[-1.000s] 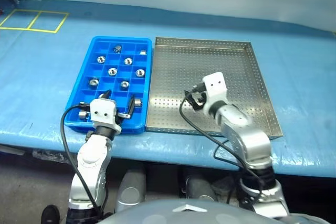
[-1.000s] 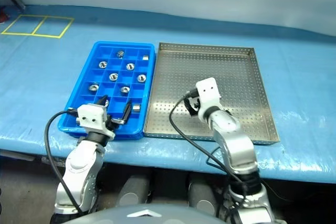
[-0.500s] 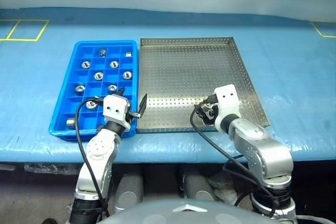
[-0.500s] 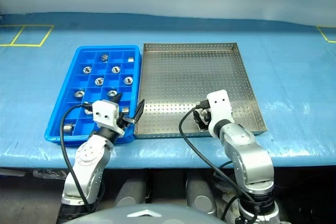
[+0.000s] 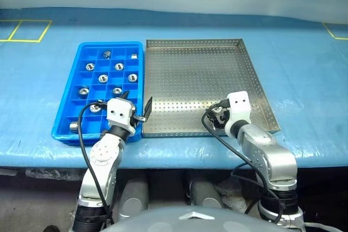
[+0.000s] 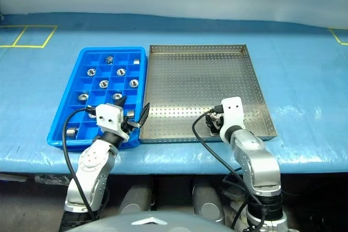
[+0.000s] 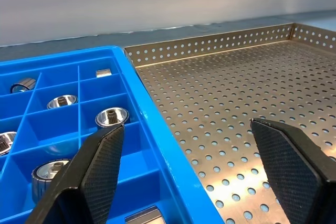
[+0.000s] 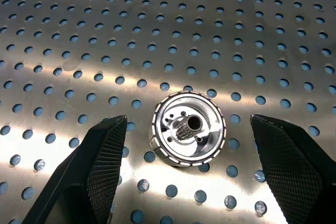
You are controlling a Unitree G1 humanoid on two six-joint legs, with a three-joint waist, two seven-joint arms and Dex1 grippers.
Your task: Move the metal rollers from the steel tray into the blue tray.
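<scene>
Roller (image 8: 188, 128): shiny, ridged rim, hollow centre, upright.

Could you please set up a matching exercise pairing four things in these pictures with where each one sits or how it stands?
Things:
1. left end effector
2. right end effector
3. shiny silver hollow metal roller seen in the right wrist view
4. bright blue plastic compartment tray

Places or states:
A. lying on the perforated steel tray
B. open, over the seam between the two trays
C. holding several rollers in its squares
D. open, astride one roller

Pairs: 1-B, 2-D, 3-A, 4-C
</scene>
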